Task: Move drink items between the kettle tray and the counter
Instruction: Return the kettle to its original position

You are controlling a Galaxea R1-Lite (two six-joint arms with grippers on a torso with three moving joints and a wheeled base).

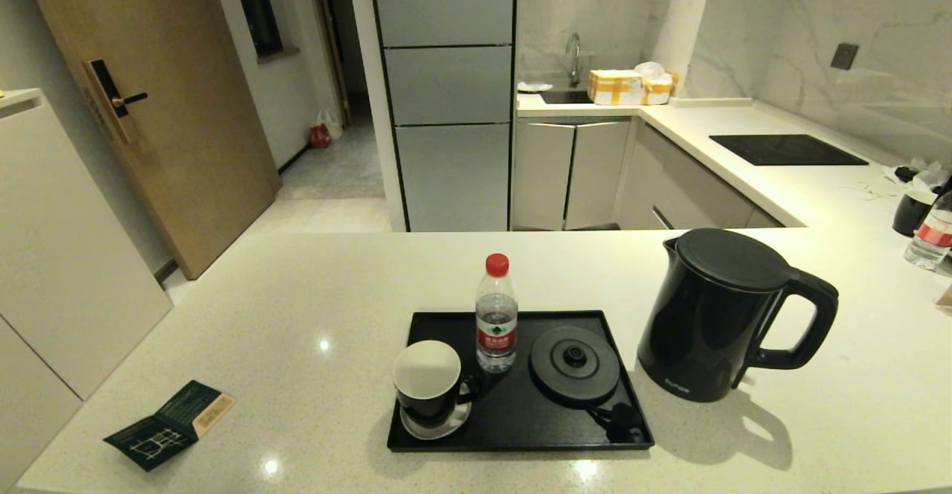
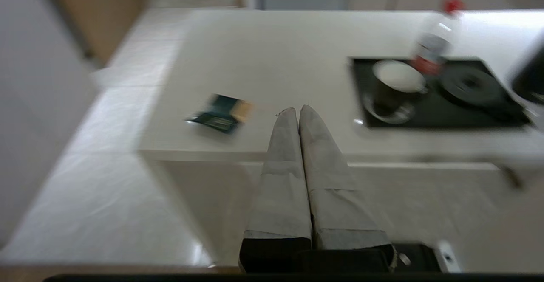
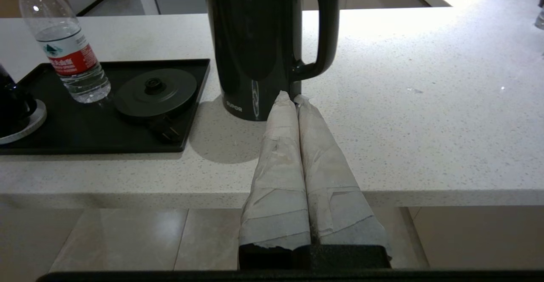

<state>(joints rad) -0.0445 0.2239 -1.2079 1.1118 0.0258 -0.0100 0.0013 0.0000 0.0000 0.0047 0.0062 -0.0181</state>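
**Kettle off the tray, both tools closed short of the tabletop edge**

Nearest you, the left tool (image 2: 298, 111) hangs off the front edge of the tabletop (image 1: 312, 293), its wrapped fingers pressed together on nothing. The right tool (image 3: 292, 98) sits likewise short of the front edge, fingers together and empty, pointing at the foot of the kettle (image 1: 718, 315).

On the tabletop, to your left, a dark green folded leaflet (image 1: 169, 424) lies open; its print is too small to read. The kettle tray (image 1: 513, 427) lies straight ahead, near the front edge. On its left end the black mug (image 1: 429, 384) with its white inside stands on a small saucer (image 1: 435, 424). Just behind the mug, the bottle (image 1: 496, 314) stands upright, red cap on, with a red-and-green label whose white characters you cannot make out. The round base disc (image 1: 574, 364) takes the tray's right half, its plug (image 1: 621, 421) lying at the front right corner.

The kettle stands on the tabletop just right of the tray, apart from it, handle turned to the right. White lettering low on its body reads "SUPOR" in the right wrist view.

Farther off on the right, a second bottle (image 1: 931, 235) and a dark cup (image 1: 913, 211) stand together. Beyond them lie the black hob panel (image 1: 787, 149), then yellow-taped boxes (image 1: 628, 86) beside the sink (image 1: 565, 96).
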